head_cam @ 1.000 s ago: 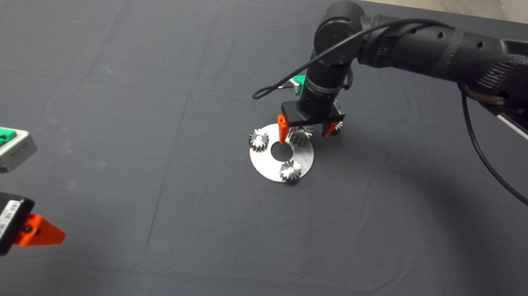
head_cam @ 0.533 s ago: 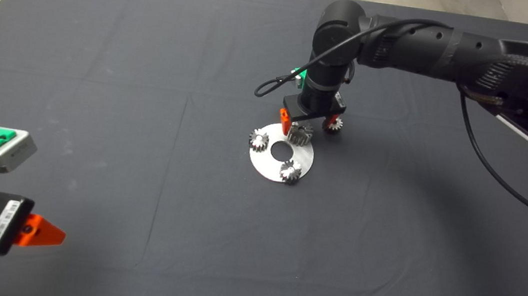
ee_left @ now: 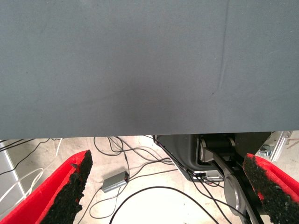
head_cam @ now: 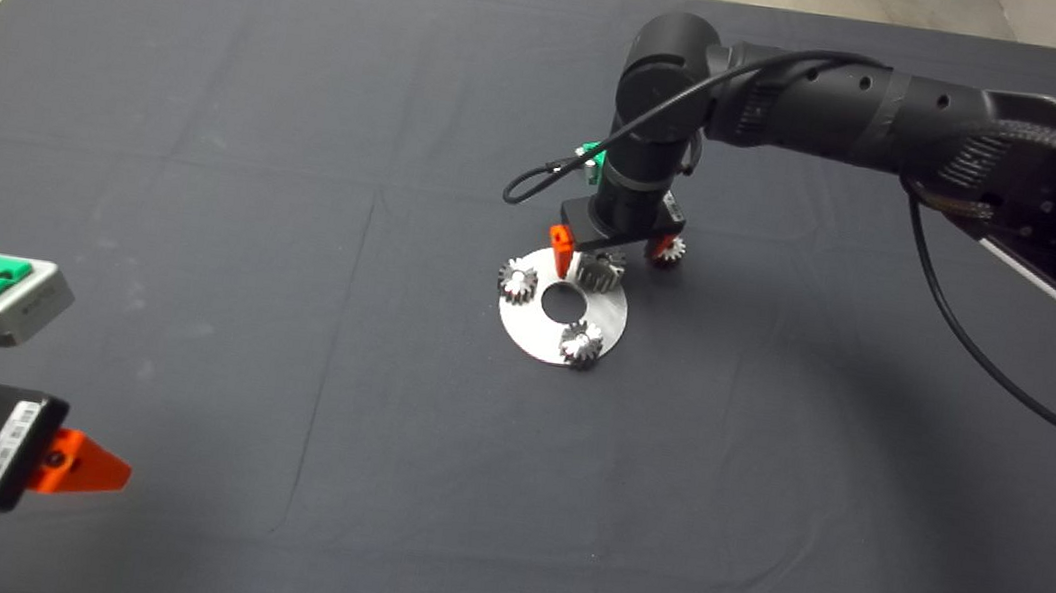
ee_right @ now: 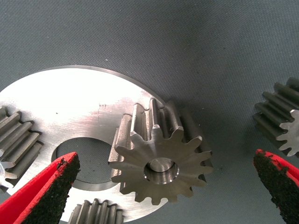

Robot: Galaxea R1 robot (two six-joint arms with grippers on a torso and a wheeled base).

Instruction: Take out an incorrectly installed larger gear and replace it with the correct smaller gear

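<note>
The larger gear (ee_right: 161,161), silvery steel with coarse straight teeth, stands on the far edge of a round silver disc (ee_right: 70,112) with a centre hole. In the head view the larger gear (head_cam: 600,270) sits between the fingers of my right gripper (head_cam: 612,246), which is open and hangs just above it. The gripper (ee_right: 166,163) stands astride the gear without touching it. The smaller gear (ee_right: 280,122) lies on the mat beside the disc, by the right finger (head_cam: 663,246). My left gripper (head_cam: 79,466) is parked at the lower left, open (ee_left: 170,186).
Two other small gears (head_cam: 517,281) (head_cam: 582,343) sit on the disc's (head_cam: 612,322) rim. The right arm (head_cam: 813,105) reaches in over the mat's far right. The left wrist view shows the mat's edge, cables and a small box on the floor (ee_left: 114,181).
My right gripper has shifted a little to the left, still open astride the larger gear. The gears, the disc and the left arm have not moved.
</note>
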